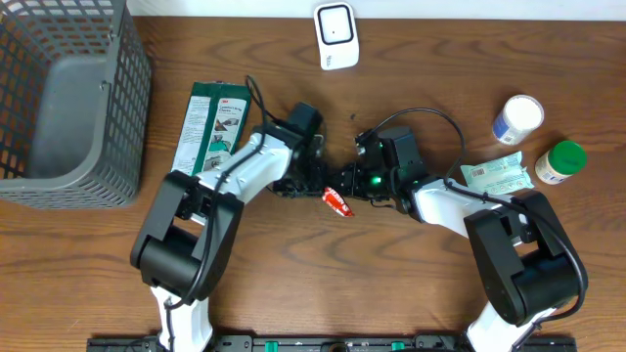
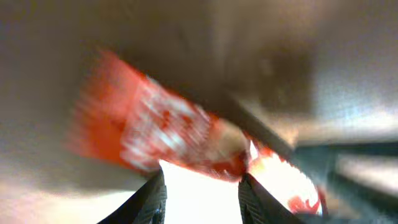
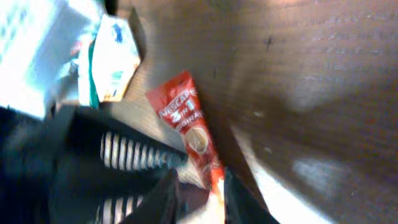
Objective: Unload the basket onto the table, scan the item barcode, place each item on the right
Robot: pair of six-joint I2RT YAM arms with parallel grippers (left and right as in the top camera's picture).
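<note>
Task item = red coffee sachet [image 1: 336, 202], mid-table, hanging between the two wrists and apparently just off the wood. Right wrist view shows it clean: long thin stick pack, its lower end running down between the right gripper [image 3: 199, 182] fingers. Those fingers stand apart, gap wider than the pack, so no pinch there. Left gripper [image 2: 202, 180]: fingers spread, sachet lying across the tips, but the view is heavily smeared, so you cannot tell if it is clamped or just touching.

Handling, as a judgement: very light, soft foil, powder inside so it flops and creases. It's slick too, so a light pinch may slip. Take it by a flat sealed end, not the filled middle, and keep the printed face taut so the code reads flat.

Surface: dark wood table [image 1: 440, 59], smooth and glary in patches. White scanner [image 1: 335, 36] sits at the far edge, well apart from the sachet with a free lane to it. Grey mesh basket [image 1: 137, 88] far left, green box [image 1: 210, 127] just beside the left arm. White bottle [image 1: 518, 119], green-capped jar [image 1: 560, 161] and flat packet [image 1: 496, 174] cluster on the right
</note>
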